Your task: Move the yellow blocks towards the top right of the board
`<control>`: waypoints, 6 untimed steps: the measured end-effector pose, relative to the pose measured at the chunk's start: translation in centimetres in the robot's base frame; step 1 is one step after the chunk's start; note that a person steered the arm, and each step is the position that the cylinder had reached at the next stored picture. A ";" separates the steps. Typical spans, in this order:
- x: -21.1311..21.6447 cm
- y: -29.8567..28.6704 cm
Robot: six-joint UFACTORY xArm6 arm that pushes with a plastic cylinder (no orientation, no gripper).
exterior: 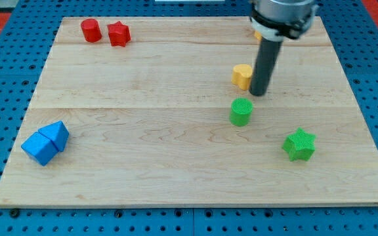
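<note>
A yellow block (241, 75) lies right of the board's middle, partly hidden behind my rod; its shape is not clear. A second yellow block (256, 35) shows only as a sliver at the view's top, behind the arm. My tip (259, 92) rests on the board, touching or nearly touching the lower right side of the first yellow block. A green cylinder (241, 111) stands just below and left of the tip.
A green star (299, 144) lies at the lower right. A red cylinder (90, 30) and a red star (118, 33) sit at the top left. Two blue blocks, a cube (39, 149) and a triangular one (58, 134), touch at the lower left.
</note>
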State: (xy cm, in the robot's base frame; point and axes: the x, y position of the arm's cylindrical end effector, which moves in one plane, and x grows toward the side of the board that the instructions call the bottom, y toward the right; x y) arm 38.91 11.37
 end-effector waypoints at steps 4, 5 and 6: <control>-3.0 -6.1; -8.1 -4.1; -9.9 -3.6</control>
State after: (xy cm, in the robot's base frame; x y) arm 29.04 7.75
